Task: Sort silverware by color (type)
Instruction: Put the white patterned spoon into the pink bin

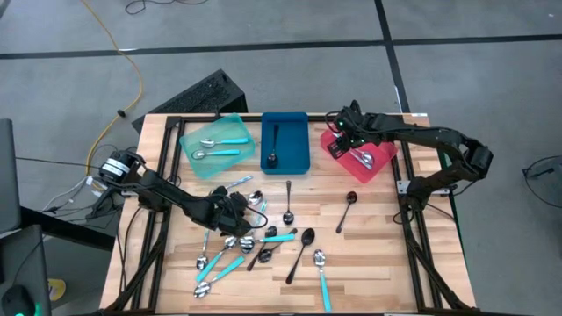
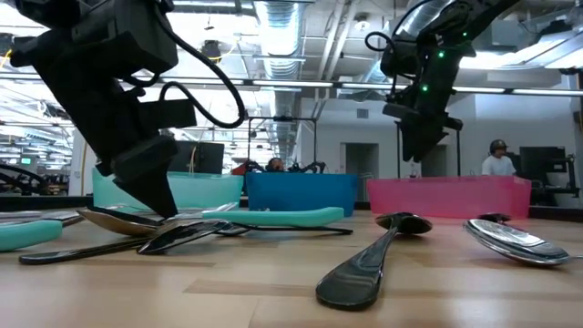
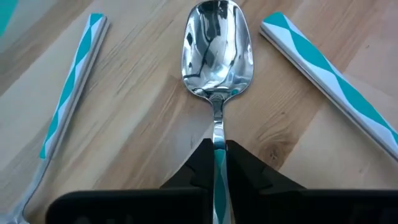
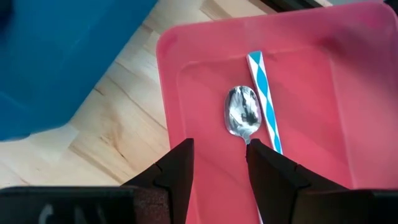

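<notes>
Left end effector (image 3: 217,163) grips one teal-handled spoon (image 3: 217,53); perhaps fifteen spoons (image 1: 303,248) loose.

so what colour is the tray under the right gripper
Red tray, under the right gripper; clearest in the right wrist view.

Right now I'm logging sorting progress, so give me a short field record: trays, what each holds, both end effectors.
teal tray: two teal-handled spoons
blue tray: one black spoon
red tray: two spoons, bowls silver, handles blue-and-white
left end effector: shut on a teal-handled spoon at the table pile
right end effector: open above the red tray
unsorted: many spoons on the table
</notes>
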### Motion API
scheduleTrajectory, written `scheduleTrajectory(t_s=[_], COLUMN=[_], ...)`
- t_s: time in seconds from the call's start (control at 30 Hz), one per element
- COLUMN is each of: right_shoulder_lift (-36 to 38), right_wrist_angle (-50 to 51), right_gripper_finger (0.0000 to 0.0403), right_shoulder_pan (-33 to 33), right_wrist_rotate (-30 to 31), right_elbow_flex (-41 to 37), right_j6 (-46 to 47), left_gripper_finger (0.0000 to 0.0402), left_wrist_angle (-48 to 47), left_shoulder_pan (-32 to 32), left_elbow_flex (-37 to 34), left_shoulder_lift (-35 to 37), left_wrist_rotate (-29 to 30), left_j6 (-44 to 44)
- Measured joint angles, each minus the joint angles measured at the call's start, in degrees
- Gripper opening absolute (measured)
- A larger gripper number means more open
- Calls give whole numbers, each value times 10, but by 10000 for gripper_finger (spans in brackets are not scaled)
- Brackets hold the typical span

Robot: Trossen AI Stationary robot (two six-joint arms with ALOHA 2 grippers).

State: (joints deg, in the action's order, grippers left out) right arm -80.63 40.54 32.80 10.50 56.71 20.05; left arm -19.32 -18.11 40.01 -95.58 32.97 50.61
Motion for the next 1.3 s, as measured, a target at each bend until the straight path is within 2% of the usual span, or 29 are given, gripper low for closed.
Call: scheduleTrajectory(t_s=[0.37, 0.53, 0.73, 0.87, 1.0, 1.07, 1.17, 1.23, 1.3], right_shoulder_lift=[0, 7, 28, 31, 21, 11, -6, -21, -33], right_wrist_angle=[-104, -146, -272, -358, -425, -446, -473, -501, -523], right_gripper_finger=[171, 171, 171, 171, 171, 171, 171, 171, 171], right_shoulder_pan=[-59, -94, -163, -214, -259, -284, -320, -341, -358], right_wrist_rotate=[0, 0, 33, 58, 61, 61, 61, 61, 61], right_elbow_flex=[0, 0, 0, 0, 0, 0, 0, -1, 0], right_j6=[-6, -6, -57, -93, -101, -110, -137, -150, -169], left_gripper_finger=[2, 2, 1, 1, 1, 2, 3, 4, 4], left_wrist_angle=[3, -21, 1, 119, 284, 375, 505, 583, 622], left_shoulder_pan=[-3, -5, -30, -49, -51, -46, -31, -19, -9], left_elbow_flex=[62, 64, 62, 21, -59, -104, -170, -205, -226], left_shoulder_lift=[11, 77, 183, 256, 324, 354, 384, 394, 400], left_wrist_rotate=[33, 82, 172, 202, 181, 152, 69, 15, -17], left_j6=[-114, -127, -180, -249, -328, -364, -400, -404, -390])
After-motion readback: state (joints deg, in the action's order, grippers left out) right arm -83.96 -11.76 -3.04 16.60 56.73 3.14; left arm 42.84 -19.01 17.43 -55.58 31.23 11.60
